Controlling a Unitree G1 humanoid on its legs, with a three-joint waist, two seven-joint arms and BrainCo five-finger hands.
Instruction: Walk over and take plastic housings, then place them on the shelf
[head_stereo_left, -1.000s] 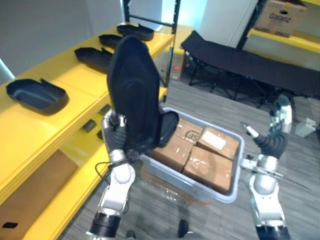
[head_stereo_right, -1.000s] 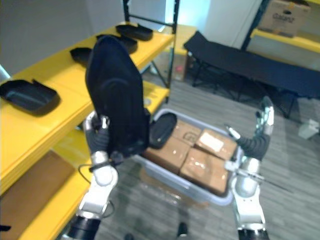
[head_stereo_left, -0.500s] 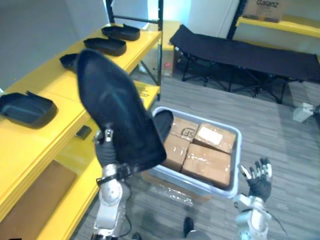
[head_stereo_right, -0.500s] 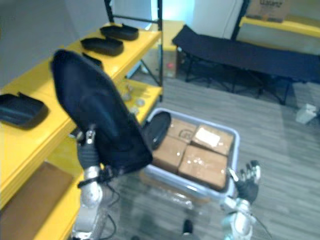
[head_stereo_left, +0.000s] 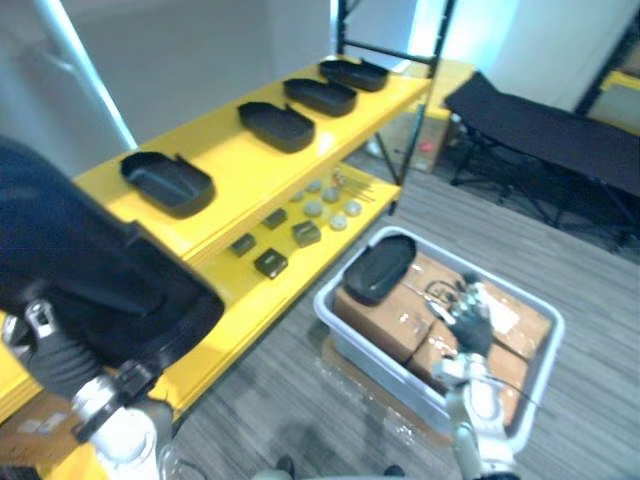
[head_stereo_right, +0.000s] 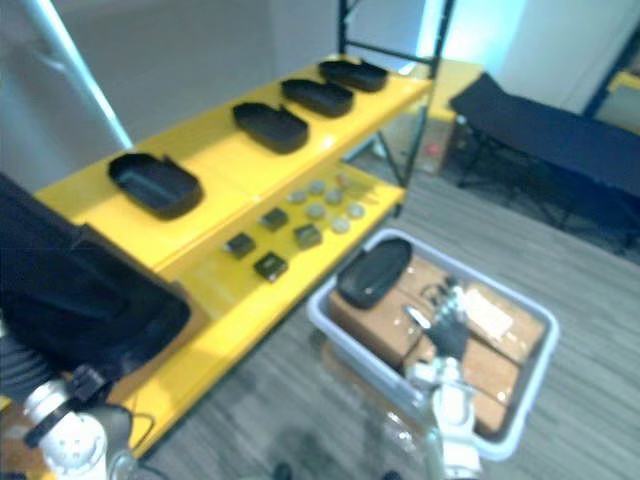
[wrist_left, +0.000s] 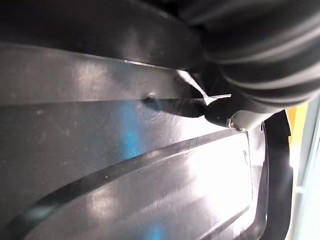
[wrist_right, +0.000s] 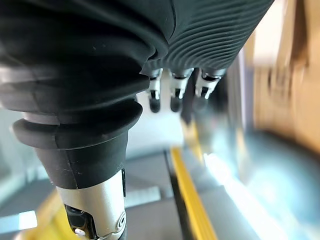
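Black housing above left hand, long axis slanting down rightward; grip can't be told | shelf: four shelf housings | bin: one bin housing | right hand slack-fingered, empty, over bin

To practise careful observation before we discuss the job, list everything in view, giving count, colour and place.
Shelf: one, yellow, two levels, on the robot's left.
Shelved housings: four, black, in a row on the top level.
Carried housing: one, black, near left, at the left hand.
Binned housing: one, black, lying on the boxes.
Bin: one, grey, beside the shelf.
Boxes: several, brown, inside the bin.
Small blocks: four, dark, lower level.
Discs: several, grey, lower level.
Cot: one, black, far right.
Left hand: dark cover, under the carried housing.
Right hand: open, above the bin.
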